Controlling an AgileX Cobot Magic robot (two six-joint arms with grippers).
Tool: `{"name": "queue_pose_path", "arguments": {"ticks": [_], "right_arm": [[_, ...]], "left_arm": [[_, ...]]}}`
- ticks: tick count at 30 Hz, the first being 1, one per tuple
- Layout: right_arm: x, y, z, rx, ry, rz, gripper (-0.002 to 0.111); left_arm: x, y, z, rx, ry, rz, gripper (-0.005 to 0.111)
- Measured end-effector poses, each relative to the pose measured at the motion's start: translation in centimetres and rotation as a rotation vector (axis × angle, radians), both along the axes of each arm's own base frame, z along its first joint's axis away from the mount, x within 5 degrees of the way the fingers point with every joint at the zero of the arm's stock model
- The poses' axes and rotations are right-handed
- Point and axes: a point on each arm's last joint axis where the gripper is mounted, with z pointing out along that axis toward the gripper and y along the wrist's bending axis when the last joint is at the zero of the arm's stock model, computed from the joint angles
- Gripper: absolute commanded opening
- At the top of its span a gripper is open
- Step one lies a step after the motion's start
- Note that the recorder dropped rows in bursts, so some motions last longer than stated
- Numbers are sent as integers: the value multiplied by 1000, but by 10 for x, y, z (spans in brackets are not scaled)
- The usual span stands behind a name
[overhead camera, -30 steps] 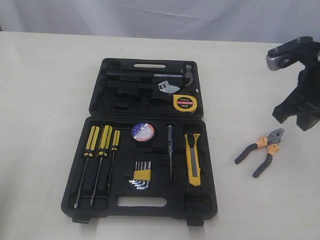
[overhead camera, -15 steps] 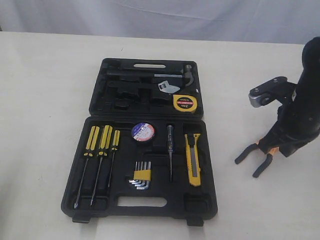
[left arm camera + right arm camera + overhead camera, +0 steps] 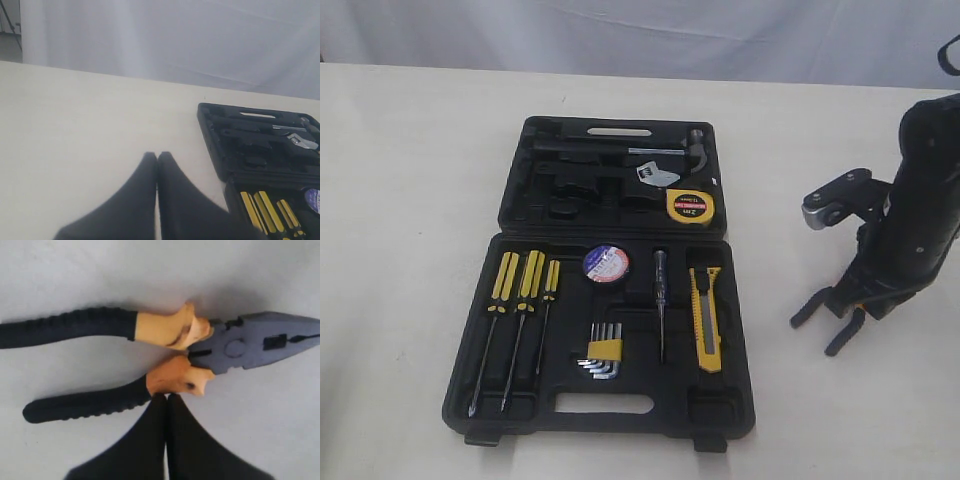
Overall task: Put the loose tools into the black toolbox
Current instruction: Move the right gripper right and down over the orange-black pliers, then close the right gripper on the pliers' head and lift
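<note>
On the table (image 3: 410, 200) the black toolbox (image 3: 730, 400) lies open. The pliers (image 3: 842, 335) lie outside it, to its right, with the right gripper (image 3: 166, 399) closed tight and empty beside an orange grip. The left gripper (image 3: 157, 159) is closed and empty too.

Three yellow-handled screwdrivers (image 3: 530, 282) side by side, hex keys (image 3: 603, 352) in yellow holder beside them; pale table (image 3: 400, 200), white backdrop (image 3: 620, 30)

You're looking at a staged test lab: a plain pale worktop (image 3: 410, 200) beneath your right pincer (image 3: 166, 397), a white cloth backdrop (image 3: 620, 30) hung well beyond it.
</note>
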Motion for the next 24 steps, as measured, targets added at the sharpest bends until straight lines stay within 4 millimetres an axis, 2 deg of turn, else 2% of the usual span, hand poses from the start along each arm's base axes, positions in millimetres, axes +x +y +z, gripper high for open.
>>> {"name": "queue_pose_path", "arguments": {"ticks": [10,17,21,24], "right_arm": [[3,19,0,-7,-28,74,-1],[17,34,4,90,-80,-5,-1],[27,37,20,106,-124,59,-1],[30,38,40,110,-170,188,-1]], "left_arm": [[0,0,0,0,0,0,0],[0,0,0,0,0,0,0],[0,0,0,0,0,0,0],[0,0,0,0,0,0,0]]}}
